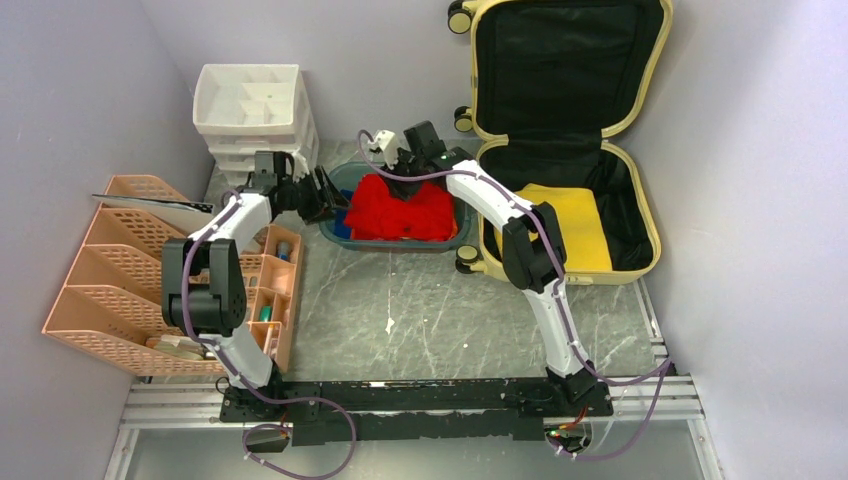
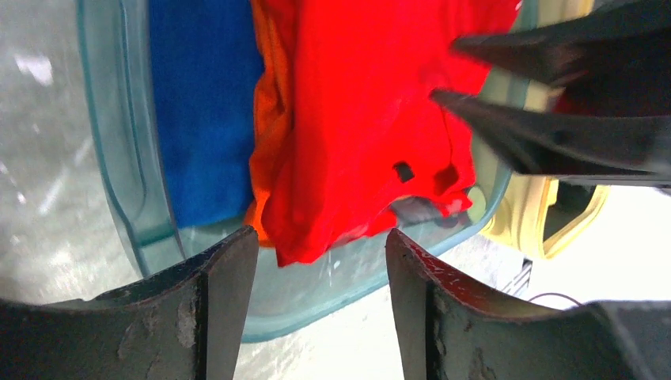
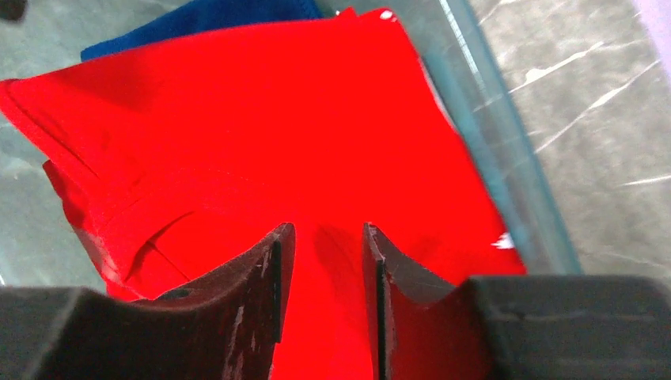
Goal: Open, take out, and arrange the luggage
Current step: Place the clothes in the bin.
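The luggage (image 1: 652,232), a pale yellow hard-shell case, lies open at the back right with its black-lined lid (image 1: 560,60) leaning on the wall. A folded yellow cloth (image 1: 575,230) rests in its lower half. Left of it a teal tray (image 1: 400,247) holds a red cloth (image 1: 405,210) on top of a blue cloth (image 2: 202,119) and an orange cloth (image 2: 273,119). My left gripper (image 2: 320,241) stands open at the tray's left end, holding nothing. My right gripper (image 3: 328,233) hovers open just over the red cloth (image 3: 253,119), at the tray's back edge.
A white drawer unit (image 1: 255,110) stands at the back left. A peach file rack (image 1: 110,270) and a small compartment box (image 1: 275,290) line the left side, close to my left arm. Walls close in on both sides.
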Controlling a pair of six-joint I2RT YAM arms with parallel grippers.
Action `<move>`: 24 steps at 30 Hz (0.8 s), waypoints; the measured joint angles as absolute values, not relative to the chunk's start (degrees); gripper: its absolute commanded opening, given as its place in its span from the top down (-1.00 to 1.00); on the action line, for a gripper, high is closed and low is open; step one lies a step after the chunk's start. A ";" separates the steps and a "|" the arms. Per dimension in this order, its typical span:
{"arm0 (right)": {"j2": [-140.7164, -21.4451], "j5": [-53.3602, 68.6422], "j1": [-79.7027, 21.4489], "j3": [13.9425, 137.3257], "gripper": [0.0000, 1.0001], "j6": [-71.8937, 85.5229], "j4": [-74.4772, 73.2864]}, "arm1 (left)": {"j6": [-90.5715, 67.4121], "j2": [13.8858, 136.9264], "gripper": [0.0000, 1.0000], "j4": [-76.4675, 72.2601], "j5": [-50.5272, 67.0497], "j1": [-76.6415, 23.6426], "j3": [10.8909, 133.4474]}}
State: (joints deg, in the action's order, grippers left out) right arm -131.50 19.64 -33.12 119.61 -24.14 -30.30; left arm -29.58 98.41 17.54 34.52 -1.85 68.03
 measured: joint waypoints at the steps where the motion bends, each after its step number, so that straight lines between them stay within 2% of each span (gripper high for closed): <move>1: -132.29 19.55 -33.17 119.63 0.32 -22.98 -30.20 | -29.41 98.41 -0.24 17.23 34.50 -1.63 68.99; 2: -132.84 19.64 -33.17 119.63 0.38 -22.13 -30.17 | -29.34 98.41 -0.19 16.64 34.50 -1.45 69.91; 7: -134.65 21.78 -33.17 120.05 0.52 -16.45 -29.52 | -29.56 98.70 0.33 11.53 35.18 -1.06 75.77; 10: -134.69 23.75 -33.17 120.25 0.63 -13.08 -27.88 | -29.39 100.53 0.54 7.22 35.66 -1.63 79.22; 13: -135.02 25.69 -33.17 120.90 0.72 -9.63 -26.24 | -29.28 104.40 0.64 3.92 35.77 -3.20 81.28; 17: -135.63 27.40 -33.15 120.90 0.78 -5.76 -24.16 | -29.23 110.67 0.87 2.57 36.10 -6.52 81.38; 24: -137.60 28.25 -32.80 120.44 0.82 -2.68 -23.55 | -24.71 115.24 0.90 6.83 29.02 -11.00 80.99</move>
State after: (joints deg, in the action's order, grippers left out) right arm -137.60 28.25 -32.80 120.44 -2.68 -23.55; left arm -24.71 115.24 6.83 29.02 -11.00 80.99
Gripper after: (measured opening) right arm 0.094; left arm 0.055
